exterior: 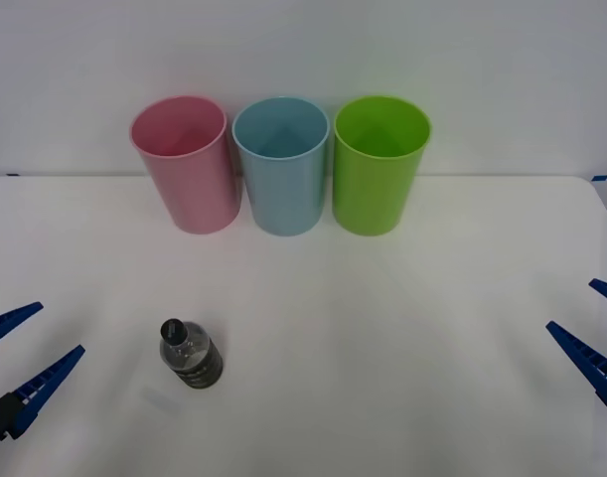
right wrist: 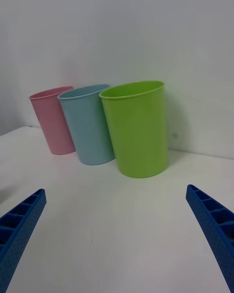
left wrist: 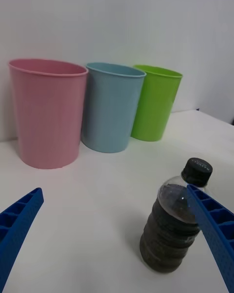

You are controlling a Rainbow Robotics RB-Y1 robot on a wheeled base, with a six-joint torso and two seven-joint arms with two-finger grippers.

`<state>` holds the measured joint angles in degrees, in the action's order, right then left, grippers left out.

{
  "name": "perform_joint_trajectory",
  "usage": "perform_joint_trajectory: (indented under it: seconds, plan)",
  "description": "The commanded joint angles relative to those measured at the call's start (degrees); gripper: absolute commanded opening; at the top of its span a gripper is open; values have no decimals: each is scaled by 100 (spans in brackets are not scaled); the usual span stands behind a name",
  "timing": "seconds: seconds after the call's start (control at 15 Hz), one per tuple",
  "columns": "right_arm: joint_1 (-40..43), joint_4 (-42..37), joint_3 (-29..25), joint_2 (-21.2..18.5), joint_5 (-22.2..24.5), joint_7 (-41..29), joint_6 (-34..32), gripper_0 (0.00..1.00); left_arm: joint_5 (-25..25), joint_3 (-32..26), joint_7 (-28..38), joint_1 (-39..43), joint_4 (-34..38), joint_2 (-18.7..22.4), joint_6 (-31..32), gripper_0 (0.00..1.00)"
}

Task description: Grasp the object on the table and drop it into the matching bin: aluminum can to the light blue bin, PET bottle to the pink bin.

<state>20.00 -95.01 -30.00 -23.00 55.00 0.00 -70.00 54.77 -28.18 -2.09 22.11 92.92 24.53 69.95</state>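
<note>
Along the far edge of the white table point(exterior: 402, 328), three bins stand in a row: pink bin point(exterior: 184, 164), light blue bin point(exterior: 281, 164), lime green bin point(exterior: 379, 164); wide bare tabletop in front. One PET bottle point(exterior: 190, 355) stands upright near-left, just right of the left gripper point(exterior: 23, 353), spread wide, empty. Right gripper point(exterior: 593, 333) at right edge, wide open, empty.

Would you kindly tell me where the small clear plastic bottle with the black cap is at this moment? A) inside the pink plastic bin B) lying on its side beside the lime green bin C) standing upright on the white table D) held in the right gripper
C: the small clear plastic bottle stands upright on the white table, apart from the open left gripper.
</note>
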Motion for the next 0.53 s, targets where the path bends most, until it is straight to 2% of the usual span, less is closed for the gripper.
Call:
perform_joint_trajectory:
  seconds: [0.07, 0.33, 0.53]
  plan:
    - [0, 1, 0, 0, 0, 0, 0, 100, -19, -4, -310, 276, -19, 166, 45, 100]
    - [0, 1, 0, 0, 0, 0, 0, 100, -10, 128, -1136, 469, -397, 201, 177, 100]
    - [0, 1, 0, 0, 0, 0, 0, 100, -19, 489, -1610, 346, -960, 395, 273, 100]
